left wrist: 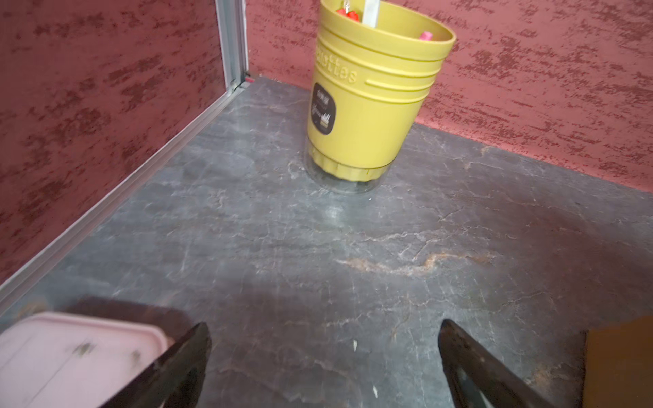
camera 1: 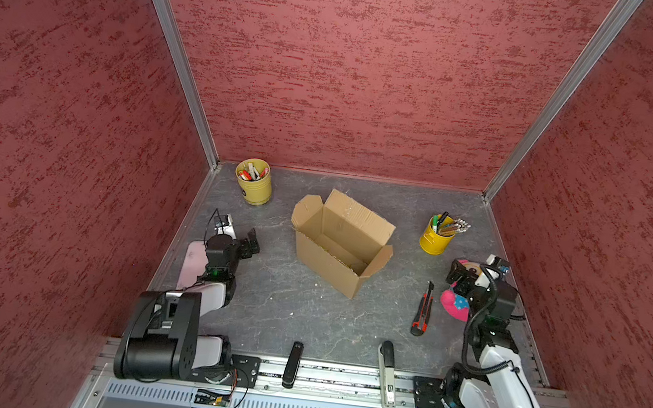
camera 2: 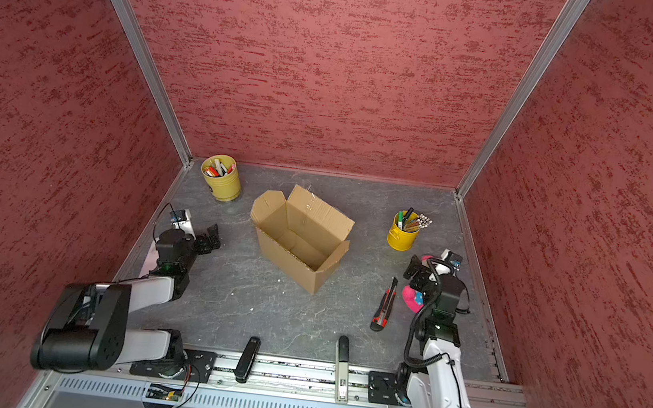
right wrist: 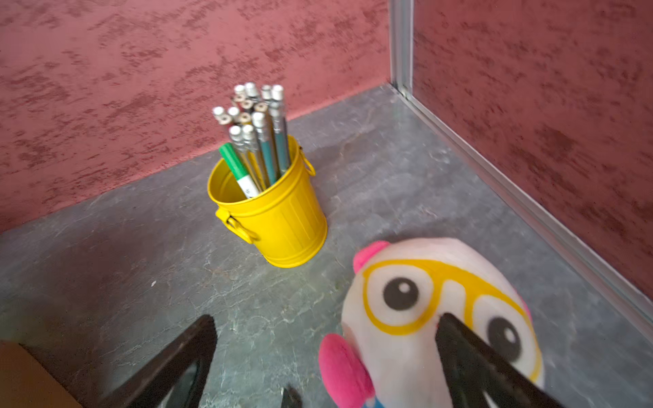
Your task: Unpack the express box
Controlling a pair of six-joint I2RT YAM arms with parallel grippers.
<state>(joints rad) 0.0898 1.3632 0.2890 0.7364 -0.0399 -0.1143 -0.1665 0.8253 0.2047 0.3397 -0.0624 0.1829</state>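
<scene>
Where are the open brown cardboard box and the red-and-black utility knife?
brown cardboard box (camera 1: 326,263): in a top view, near outer side wall.
red-and-black utility knife (camera 1: 423,308): in a top view, mid handle.

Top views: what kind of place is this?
Probably a purpose-built robot test booth, dressed like a desk: red textured panels in aluminium framing wall in a grey tabletop, a mounting rail runs along the front, and a yellow pen cup and a utility knife sit near the opened express box.
</scene>
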